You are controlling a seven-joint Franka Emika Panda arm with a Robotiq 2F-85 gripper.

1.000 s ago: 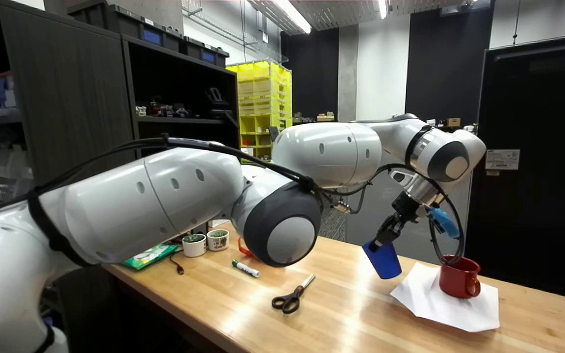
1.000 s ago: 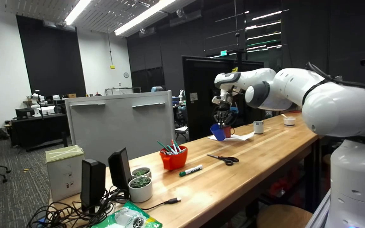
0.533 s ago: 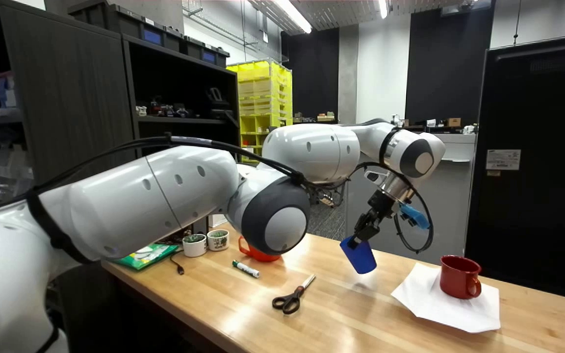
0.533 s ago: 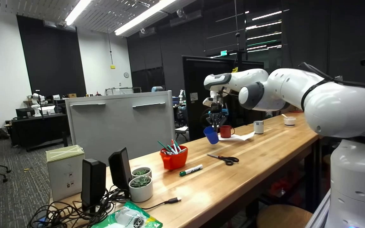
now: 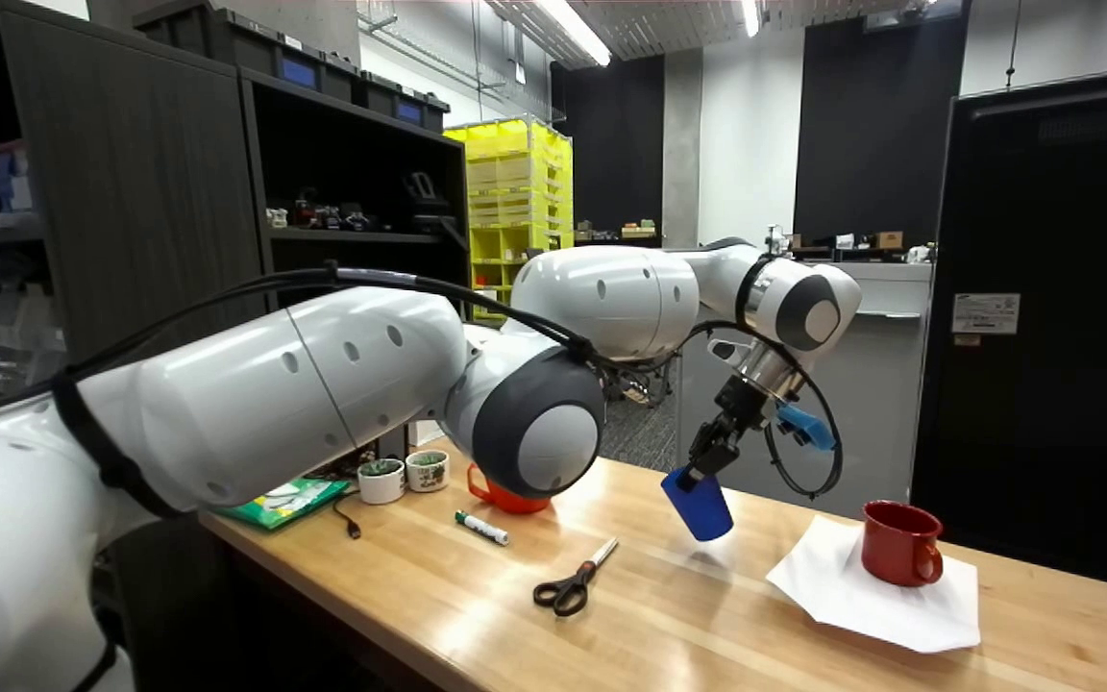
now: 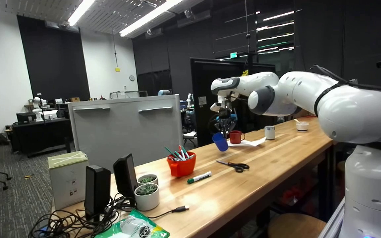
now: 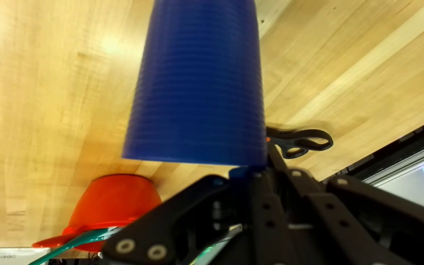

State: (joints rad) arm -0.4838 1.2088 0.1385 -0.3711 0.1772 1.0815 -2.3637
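While I pinched the blue cup [image 5: 698,511], count went: one blue cup, one red mug [image 5: 899,546] on one white sheet [image 5: 842,591], one pair of scissors [image 5: 580,577], one green-capped marker [image 5: 481,528] lying loose, one orange-red container [image 6: 181,168] of pens (too bunched to count), two potted succulents [image 6: 147,197], two black speakers [image 6: 97,190], one green bag [image 6: 136,228]. One pale mug [image 6: 270,132] and one small tub [image 6: 302,127] stood right of center in an exterior view.

My gripper [image 5: 693,477] was clamped on the cup's wall near the rim, fingers [image 7: 267,221] together with just that wall between them. Cup filled the upper center of the wrist view, wide end toward me. It hung tilted in both exterior views, right of center; base looked just above the wood, contact hard to judge.

Edges: far edge of the table [image 5: 678,634] ran just behind the cup in an exterior view; near edge, well apart, slanted from middle left to bottom center. A strip of wood showed between cup and sheet on the right, a wider stretch toward the scissors at lower left. Gray cabinet [image 6: 124,132] stood beyond the far edge.
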